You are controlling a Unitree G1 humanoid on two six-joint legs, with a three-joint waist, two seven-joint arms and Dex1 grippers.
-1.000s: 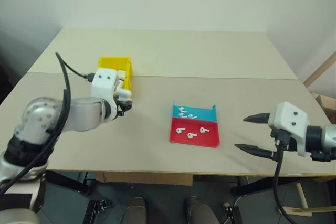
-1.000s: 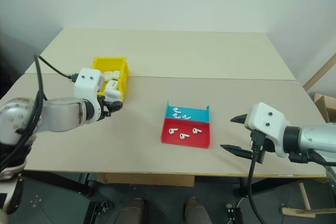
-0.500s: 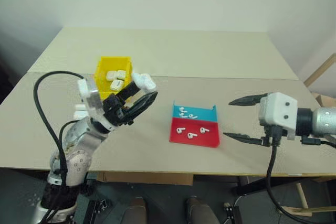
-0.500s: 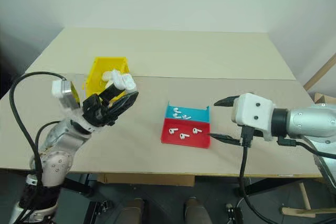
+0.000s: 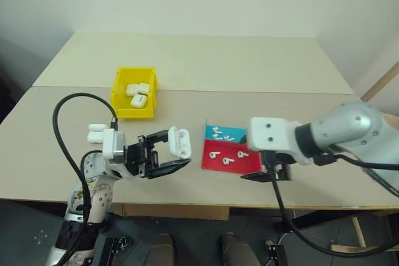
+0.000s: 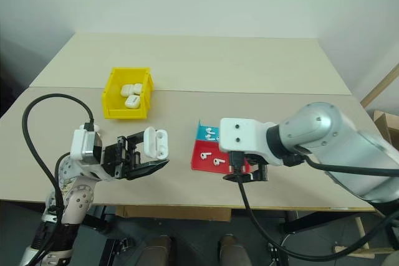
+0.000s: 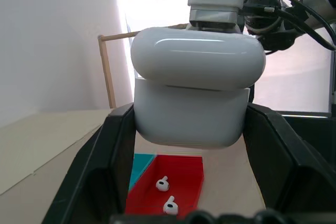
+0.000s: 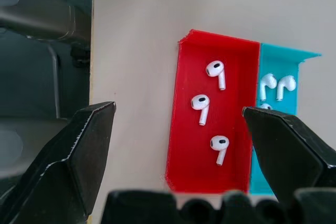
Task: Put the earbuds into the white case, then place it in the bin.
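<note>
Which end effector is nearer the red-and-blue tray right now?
Right. The right end effector hangs open directly over the tray, fingers straddling its red half. The left end effector, shut on a white case, sits off to the tray's left.

The bin sits behind and left of the tray, which holds earbuds.

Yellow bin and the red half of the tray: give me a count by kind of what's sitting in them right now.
Glossy white charging cases in the yellow plastic bin: 3
Tiny white earbuds in the red tray section: 3
Total: 6
</note>
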